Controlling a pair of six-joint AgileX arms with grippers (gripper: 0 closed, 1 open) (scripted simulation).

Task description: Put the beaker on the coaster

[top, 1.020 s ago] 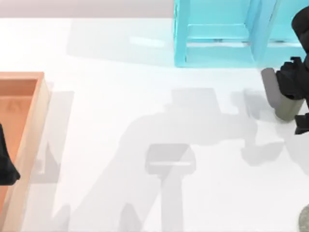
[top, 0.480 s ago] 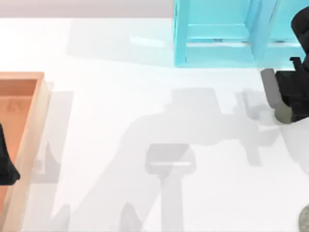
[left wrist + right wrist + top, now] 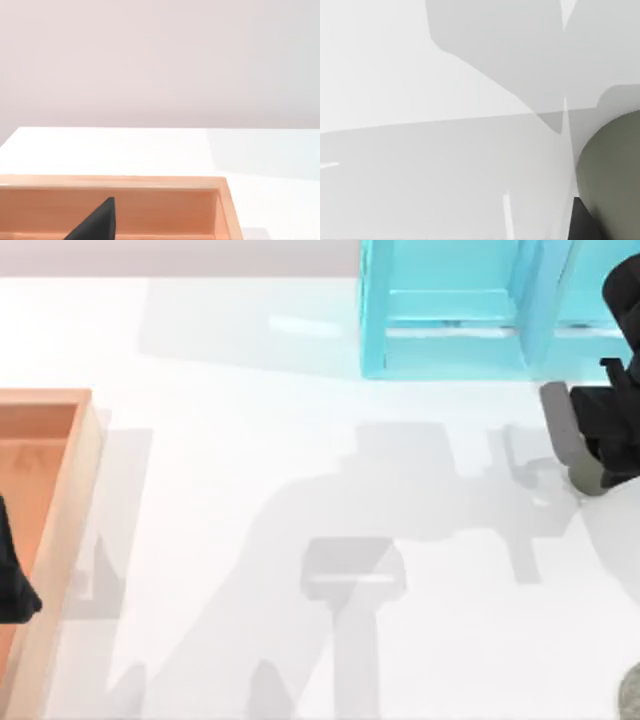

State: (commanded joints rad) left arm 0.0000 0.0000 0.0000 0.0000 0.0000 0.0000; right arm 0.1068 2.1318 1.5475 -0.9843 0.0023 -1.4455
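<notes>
White table [image 3: 250, 360] seen from above. At its right edge, just in front of a blue shelf [image 3: 450, 310], the right gripper [image 3: 612, 435] covers the right part of the olive-grey beaker [image 3: 586, 478] — can't tell whether its fingers are closed on it. Coaster [image 3: 632, 692] sits well apart, at bottom right corner. Left arm [image 3: 12, 575] is parked over a wooden tray [image 3: 70, 490] at left; fingers can't be made out.

My right gripper [image 3: 612, 435] covers only the right part of the beaker [image 3: 585, 478]; its left side and lower end show. Well below, the coaster [image 3: 632, 692] is cut by the frame's corner.
</notes>
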